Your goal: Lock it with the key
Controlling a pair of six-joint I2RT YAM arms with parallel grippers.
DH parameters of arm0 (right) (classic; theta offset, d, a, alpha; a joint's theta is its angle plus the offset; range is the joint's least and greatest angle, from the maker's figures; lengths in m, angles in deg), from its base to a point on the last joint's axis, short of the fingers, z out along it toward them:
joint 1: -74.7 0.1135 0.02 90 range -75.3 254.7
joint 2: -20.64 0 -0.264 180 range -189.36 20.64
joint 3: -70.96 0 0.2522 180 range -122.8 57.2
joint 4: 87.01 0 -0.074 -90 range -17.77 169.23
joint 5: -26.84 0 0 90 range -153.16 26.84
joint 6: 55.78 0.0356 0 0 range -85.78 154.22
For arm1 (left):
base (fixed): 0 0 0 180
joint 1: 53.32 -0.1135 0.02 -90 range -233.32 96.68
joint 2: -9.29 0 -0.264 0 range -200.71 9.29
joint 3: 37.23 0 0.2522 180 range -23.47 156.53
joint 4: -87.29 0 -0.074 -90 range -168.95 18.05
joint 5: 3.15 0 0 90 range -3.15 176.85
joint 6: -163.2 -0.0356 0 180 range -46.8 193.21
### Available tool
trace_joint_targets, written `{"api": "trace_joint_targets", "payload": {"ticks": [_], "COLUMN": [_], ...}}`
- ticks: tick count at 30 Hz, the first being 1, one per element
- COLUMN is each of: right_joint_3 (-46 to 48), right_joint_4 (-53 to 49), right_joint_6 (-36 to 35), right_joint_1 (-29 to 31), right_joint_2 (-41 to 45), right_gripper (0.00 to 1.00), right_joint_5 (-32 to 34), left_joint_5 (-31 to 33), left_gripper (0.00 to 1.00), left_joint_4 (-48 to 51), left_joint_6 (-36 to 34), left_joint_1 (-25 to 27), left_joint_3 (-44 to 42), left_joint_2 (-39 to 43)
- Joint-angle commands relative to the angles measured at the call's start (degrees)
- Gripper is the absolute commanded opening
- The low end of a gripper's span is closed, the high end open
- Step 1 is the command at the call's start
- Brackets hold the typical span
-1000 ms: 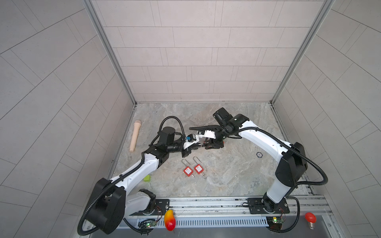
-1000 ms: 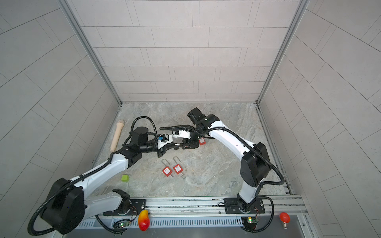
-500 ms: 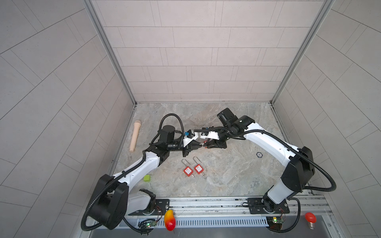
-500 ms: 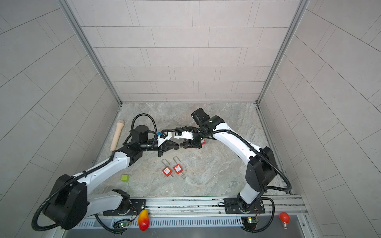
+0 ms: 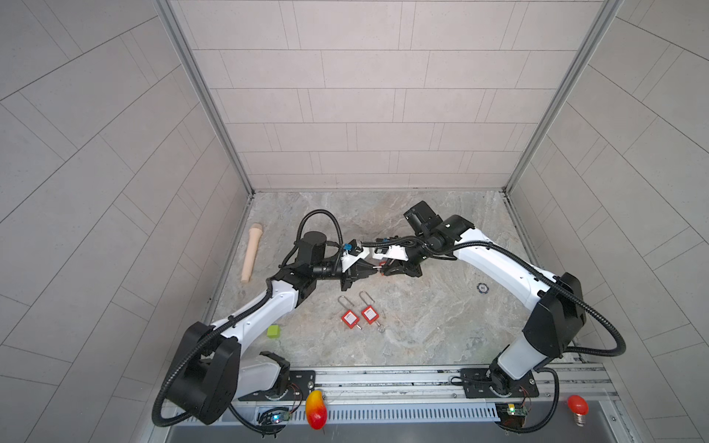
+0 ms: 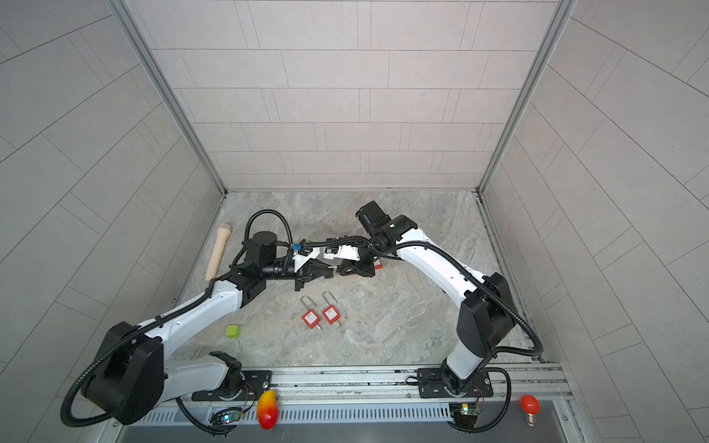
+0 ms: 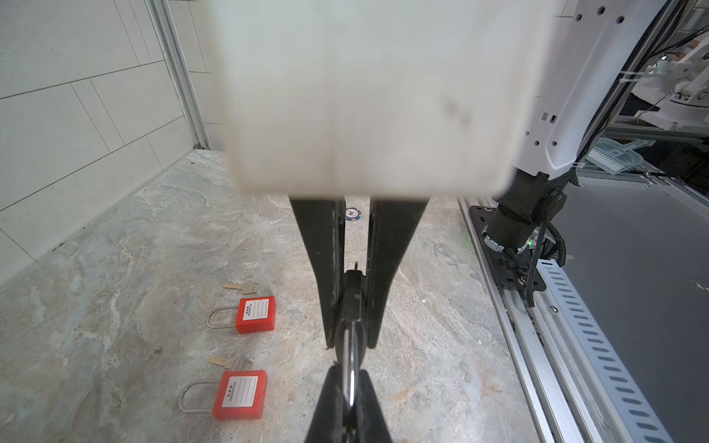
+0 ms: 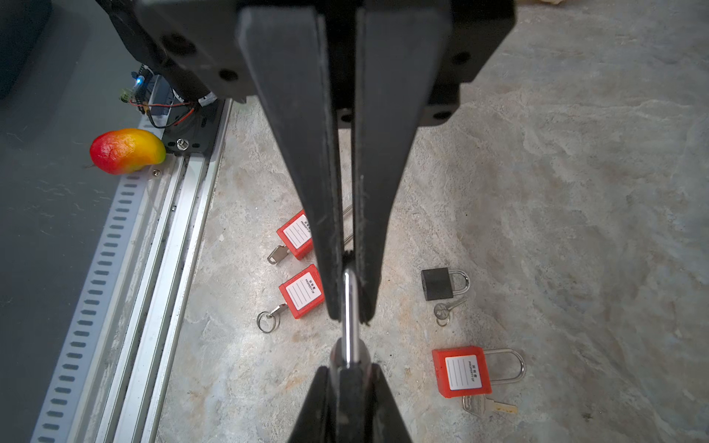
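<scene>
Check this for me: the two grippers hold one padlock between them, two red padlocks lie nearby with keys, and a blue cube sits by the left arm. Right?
Not quite: the cube is green, not blue, as both top views show. The rest holds: the left gripper and right gripper hold one padlock between them, and two red padlocks lie nearby with keys.
</scene>
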Motion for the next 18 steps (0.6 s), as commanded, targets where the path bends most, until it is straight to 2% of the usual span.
{"api": "trace_joint_targets", "payload": {"ticks": [1,3,5,8,11,18], "right_joint_3": [-0.54,-0.52,-0.54,-0.75,-1.20,-1.94], "right_joint_4": [-1.08,-1.09,-1.11,-1.09,-1.27,-1.44], "right_joint_6": [-1.55,-1.63,-1.65,-1.63,-1.63,-1.63], "right_joint_1": [0.21,0.10,-0.04,-0.05,-0.03,0.08], "right_joint_2": [0.33,0.39,0.61,0.59,0.20,-0.51], "right_gripper": [0.11,0.10,0.10,0.09,0.08,0.07], "right_joint_5": [-1.32,-1.06,-0.88,-0.94,-0.97,-1.22], "left_joint_5": [-0.40,1.74,4.35,3.98,1.57,-1.61], "left_gripper": [0.04,0.27,0.35,0.35,0.32,0.18], "left_joint_4": [-1.84,-1.91,-2.31,-0.98,4.38,5.64], "left_joint_6": [0.01,0.08,0.08,-0.87,-3.69,-4.23], "left_joint_1": [-0.30,-0.39,-0.72,-2.05,-2.43,-2.50], "left_joint_3": [2.26,1.95,1.11,0.87,2.59,3.51], "left_joint_2": [-0.22,0.53,2.03,3.35,2.81,1.15]}}
